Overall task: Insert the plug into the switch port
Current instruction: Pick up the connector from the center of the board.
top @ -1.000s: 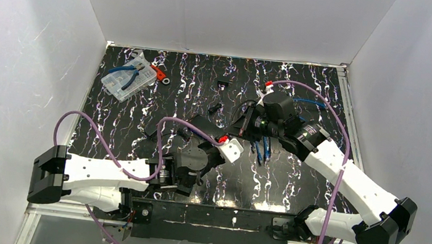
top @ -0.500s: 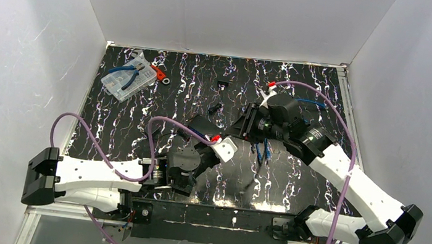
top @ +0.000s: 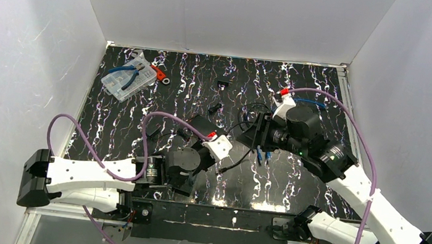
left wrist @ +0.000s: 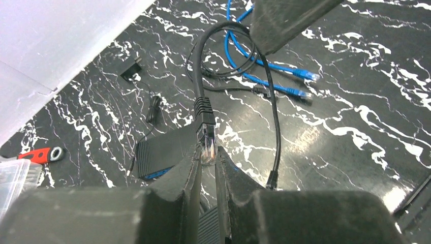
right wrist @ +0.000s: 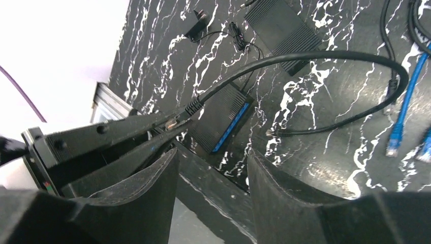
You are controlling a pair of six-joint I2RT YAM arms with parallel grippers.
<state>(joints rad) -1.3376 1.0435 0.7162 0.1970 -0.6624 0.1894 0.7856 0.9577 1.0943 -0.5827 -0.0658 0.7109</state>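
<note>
Left of centre in the left wrist view, the switch [left wrist: 162, 152] lies flat on the table [left wrist: 356, 117], its blue port edge facing the left gripper [left wrist: 207, 165]. That gripper is clenched on the plug [left wrist: 207, 145], gripping its clear end, probably to steady it for aiming. To the right, the black cable [left wrist: 274, 127] hangs slack over bare table. The right gripper [right wrist: 211, 162] is released and empty.

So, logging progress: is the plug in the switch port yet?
Out. The plug is pinched in the left jaws, not seated in the switch.
</note>
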